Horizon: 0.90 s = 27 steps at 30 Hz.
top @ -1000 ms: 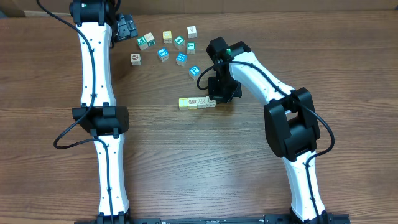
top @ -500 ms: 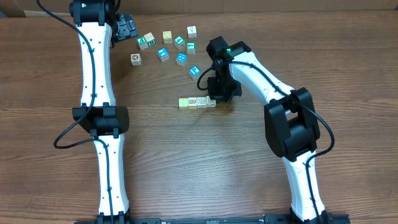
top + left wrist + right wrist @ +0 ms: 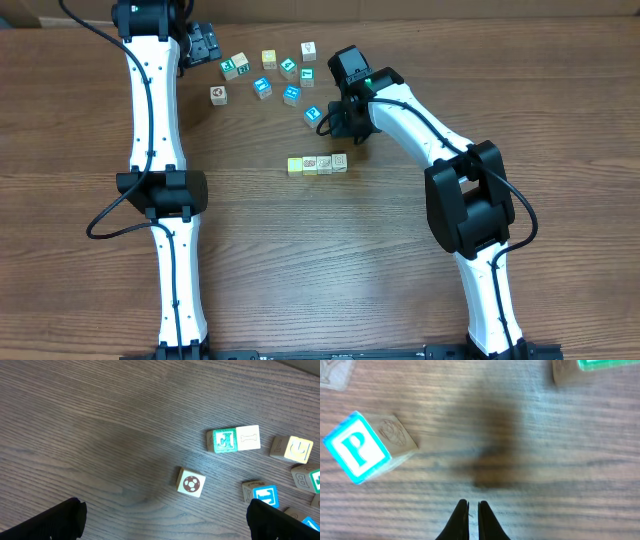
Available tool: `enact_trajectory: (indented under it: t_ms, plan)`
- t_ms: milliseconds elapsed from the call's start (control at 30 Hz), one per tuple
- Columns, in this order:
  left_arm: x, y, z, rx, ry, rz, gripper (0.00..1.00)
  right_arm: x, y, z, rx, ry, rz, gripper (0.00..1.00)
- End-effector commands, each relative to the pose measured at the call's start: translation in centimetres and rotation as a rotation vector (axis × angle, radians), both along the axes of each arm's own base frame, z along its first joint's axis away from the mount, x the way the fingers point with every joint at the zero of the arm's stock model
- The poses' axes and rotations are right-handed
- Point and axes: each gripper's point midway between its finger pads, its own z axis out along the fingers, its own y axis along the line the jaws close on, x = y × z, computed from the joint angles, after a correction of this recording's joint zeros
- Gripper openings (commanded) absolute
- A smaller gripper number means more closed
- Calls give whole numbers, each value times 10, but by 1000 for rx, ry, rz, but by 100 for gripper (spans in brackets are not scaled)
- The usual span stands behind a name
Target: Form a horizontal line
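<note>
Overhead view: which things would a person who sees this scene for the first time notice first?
First, the row of four small cubes, one yellow-green and three cream, touching in a line at mid-table. Then the loose cubes, many teal-faced, scattered toward the far side. The right gripper has its fingers shut, apart from the row, near a teal P cube.

White arm shells (image 3: 165,110), black joints (image 3: 160,190) and cables (image 3: 90,230), black right end effector (image 3: 471,504)
</note>
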Motion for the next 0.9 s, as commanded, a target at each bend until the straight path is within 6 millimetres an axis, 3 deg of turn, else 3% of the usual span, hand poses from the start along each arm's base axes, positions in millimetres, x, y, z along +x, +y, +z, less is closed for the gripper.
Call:
enact_trajectory:
  t_ms: [0,500,867]
  plan:
    - [0,2,22,14,-46,-5,100,3,8,9,27,-23,8,4]
    - [0,2,22,14,-46,-5,100,-17,23,5,6,17,51,4]
    - [0,2,22,14,-46,-5,100,-30,18,1,-20,67,54,4]
